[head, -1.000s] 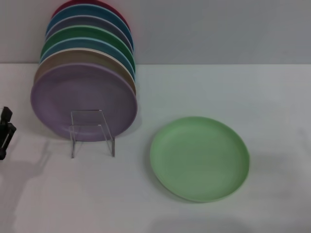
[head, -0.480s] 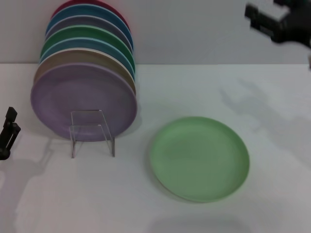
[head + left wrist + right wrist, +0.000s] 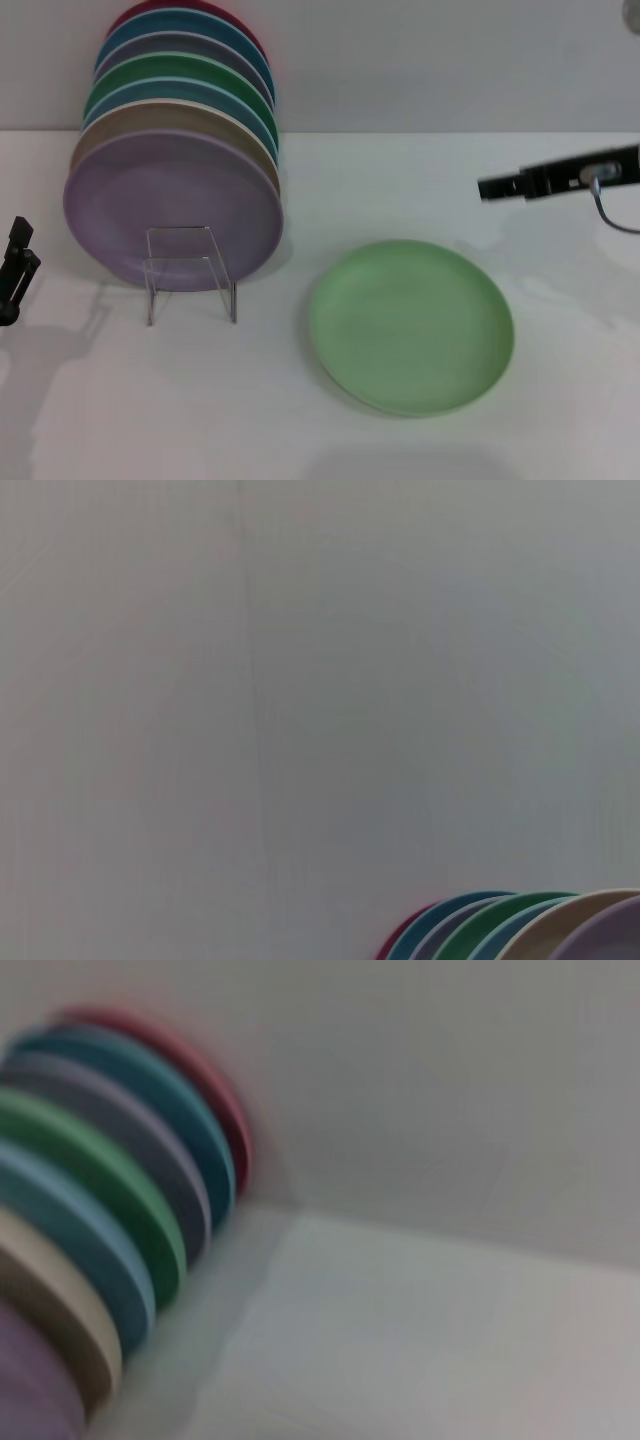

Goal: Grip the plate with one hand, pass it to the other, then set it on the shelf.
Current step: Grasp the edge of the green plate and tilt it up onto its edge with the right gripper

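The light mint-green plate (image 3: 410,325) lies flat on the white table, right of centre in the head view. The metal wire shelf (image 3: 190,272) stands to its left, in front of a leaning row of plates. My right gripper (image 3: 487,188), slim and black, reaches in from the right edge, seen side-on as a thin bar. It hovers just beyond the plate's far right rim and holds nothing. My left gripper (image 3: 16,268) sits low at the table's far left edge, away from the plate. Neither wrist view shows the mint plate.
Several plates lean in a row behind the shelf, a lilac-purple one (image 3: 170,205) in front and a darker green one (image 3: 175,72) further back. The row also shows in the left wrist view (image 3: 520,930) and in the right wrist view (image 3: 100,1220). A grey wall stands behind the table.
My right gripper came into view at the top right, then dropped down and left to just beyond the mint plate. The left gripper shifted only slightly. The plate has not moved.
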